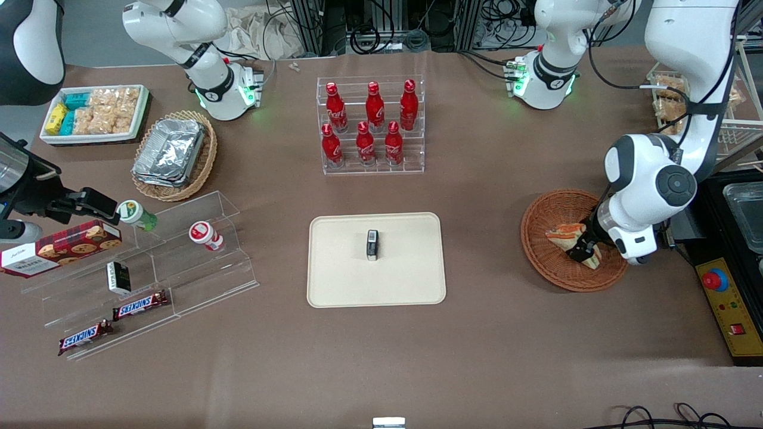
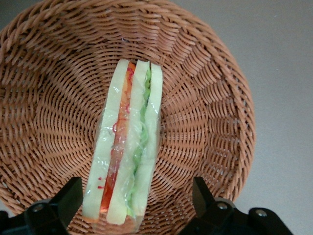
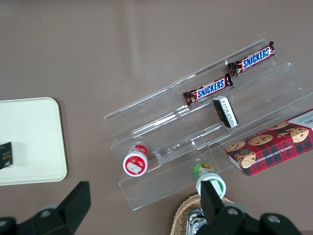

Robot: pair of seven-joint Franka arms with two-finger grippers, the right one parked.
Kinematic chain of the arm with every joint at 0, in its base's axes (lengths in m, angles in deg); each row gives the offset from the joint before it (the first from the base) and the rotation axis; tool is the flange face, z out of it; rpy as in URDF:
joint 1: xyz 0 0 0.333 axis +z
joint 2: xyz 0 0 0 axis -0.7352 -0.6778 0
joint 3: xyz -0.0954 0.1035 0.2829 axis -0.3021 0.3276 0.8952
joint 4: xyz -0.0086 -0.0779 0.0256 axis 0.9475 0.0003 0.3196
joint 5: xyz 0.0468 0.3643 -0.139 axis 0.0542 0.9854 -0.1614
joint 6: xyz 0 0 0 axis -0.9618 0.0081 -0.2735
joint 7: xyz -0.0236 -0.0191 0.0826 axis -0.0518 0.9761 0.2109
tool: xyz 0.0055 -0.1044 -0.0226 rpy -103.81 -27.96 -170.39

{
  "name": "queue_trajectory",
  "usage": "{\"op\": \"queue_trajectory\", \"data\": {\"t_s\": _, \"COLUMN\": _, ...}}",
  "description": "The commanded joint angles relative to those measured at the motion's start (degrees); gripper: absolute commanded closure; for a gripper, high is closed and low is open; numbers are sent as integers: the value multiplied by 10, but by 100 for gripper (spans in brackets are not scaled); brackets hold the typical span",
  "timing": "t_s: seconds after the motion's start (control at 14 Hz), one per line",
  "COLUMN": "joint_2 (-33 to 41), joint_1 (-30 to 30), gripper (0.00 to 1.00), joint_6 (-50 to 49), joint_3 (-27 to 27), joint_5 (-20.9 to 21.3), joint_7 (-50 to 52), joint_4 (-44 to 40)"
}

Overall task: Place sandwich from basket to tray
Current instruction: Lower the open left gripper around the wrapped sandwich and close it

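The sandwich (image 1: pixel 565 233), a wedge of pale bread with orange-red and green layers, stands on its edge in the reddish-brown wicker basket (image 1: pixel 548 208) toward the working arm's end of the table. My gripper (image 1: pixel 587 250) hangs above the basket over the sandwich's end nearer the front camera. In the left wrist view the gripper (image 2: pixel 137 188) is open and straddles the sandwich (image 2: pixel 129 147). One black finger (image 2: pixel 71 196) is close beside the bread; the other stands well apart over the basket's weave (image 2: pixel 220 122). The cream tray (image 1: pixel 334 280) lies mid-table.
A small black packet (image 1: pixel 372 245) lies on the tray. A clear rack of red bottles (image 1: pixel 371 125) stands farther from the front camera than the tray. A control box with a red button (image 1: pixel 712 280) sits beside the basket. Acrylic shelves with snacks (image 1: pixel 143 280) lie toward the parked arm's end.
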Motion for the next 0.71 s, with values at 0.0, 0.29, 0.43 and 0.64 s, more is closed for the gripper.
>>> {"op": "queue_trajectory", "data": {"t_s": 0.0, "joint_2": -2, "joint_1": -1, "gripper": 0, "joint_6": 33, "joint_3": 0, "joint_5": 5, "joint_7": 32, "joint_4": 14}}
{"op": "queue_trajectory", "data": {"t_s": 0.29, "joint_2": -5, "joint_1": -1, "gripper": 38, "joint_6": 38, "joint_3": 1, "joint_5": 6, "joint_7": 39, "joint_4": 11}}
{"op": "queue_trajectory", "data": {"t_s": 0.43, "joint_2": -10, "joint_1": -1, "gripper": 67, "joint_6": 42, "joint_3": 1, "joint_5": 7, "joint_7": 40, "joint_4": 11}}
{"op": "queue_trajectory", "data": {"t_s": 0.64, "joint_2": -8, "joint_1": -1, "gripper": 100, "joint_6": 42, "joint_3": 1, "joint_5": 19, "joint_7": 41, "joint_4": 10}}
